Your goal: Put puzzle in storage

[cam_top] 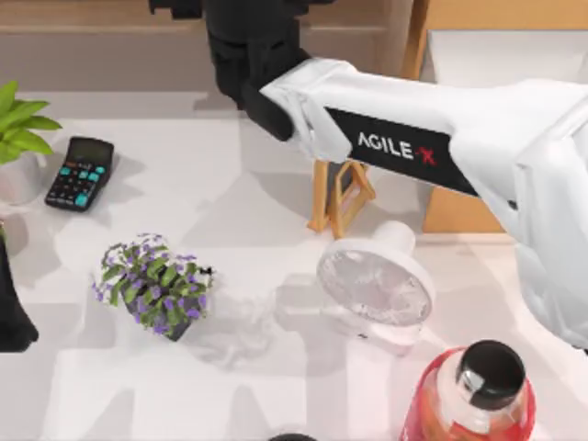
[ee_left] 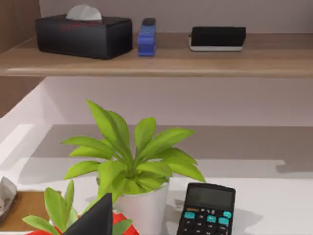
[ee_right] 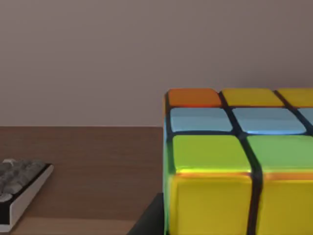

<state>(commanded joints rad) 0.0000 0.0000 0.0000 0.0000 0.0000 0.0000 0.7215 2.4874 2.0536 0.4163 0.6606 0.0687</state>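
The puzzle (ee_right: 234, 166) looms close in the right wrist view, with yellow, green, blue and orange tiles and dark gaps. A dark finger (ee_right: 149, 220) rests against its lower edge. My right gripper (cam_top: 244, 66) is at the back of the table near the shelf, shut on the puzzle, and it hides the cube from above. The storage (cam_top: 459, 213), a wooden shelf, runs along the back of the table. My left arm (cam_top: 13, 317) is parked at the table's left edge.
A calculator (cam_top: 81, 173) and a green potted plant (cam_top: 18, 138) sit at the left. A purple flower pot (cam_top: 154, 285), a small wooden easel (cam_top: 342, 197) and a white fan (cam_top: 377, 280) take the middle. A red bottle (cam_top: 478, 395) stands front right.
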